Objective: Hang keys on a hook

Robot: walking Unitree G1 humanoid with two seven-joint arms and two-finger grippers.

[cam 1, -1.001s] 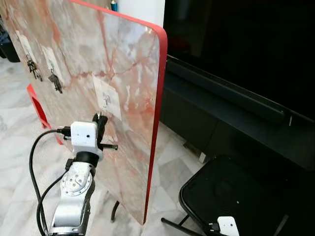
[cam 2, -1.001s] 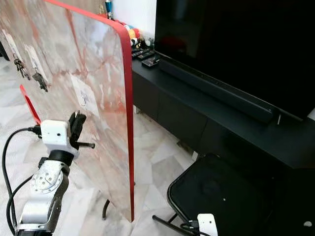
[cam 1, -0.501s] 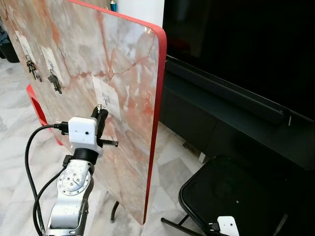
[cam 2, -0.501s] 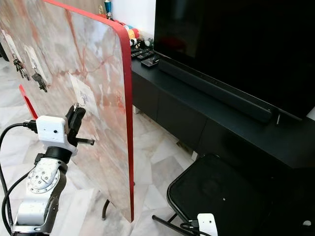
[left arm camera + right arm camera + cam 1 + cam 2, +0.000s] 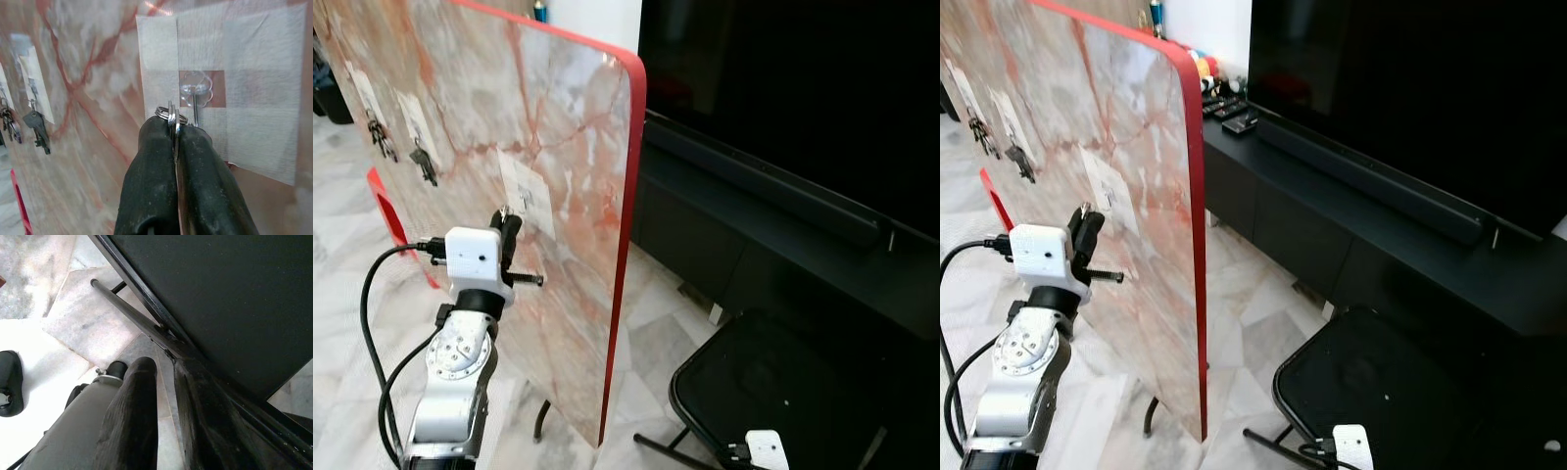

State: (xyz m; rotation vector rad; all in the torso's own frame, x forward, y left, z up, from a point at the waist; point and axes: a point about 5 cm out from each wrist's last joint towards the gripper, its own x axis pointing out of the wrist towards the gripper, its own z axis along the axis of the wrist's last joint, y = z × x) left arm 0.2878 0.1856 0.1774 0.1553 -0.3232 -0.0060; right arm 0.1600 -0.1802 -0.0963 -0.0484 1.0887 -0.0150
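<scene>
A small clear hook is stuck on a white patch on the upright marble board. My left gripper is shut on a silver key ring. The ring is short of the hook, a little to its left. From the head camera, the left gripper is raised against the board just left of the patch. My right gripper hangs low beside a black chair, its fingers narrowly apart with nothing between them.
Two other bunches of keys hang on hooks farther left on the board. A black folding chair stands at lower right. A large dark TV on a black console is behind. Marble floor lies around.
My left gripper has risen a little along the board, bringing the key ring up near the hook on the white patch. The right arm has stayed still.
</scene>
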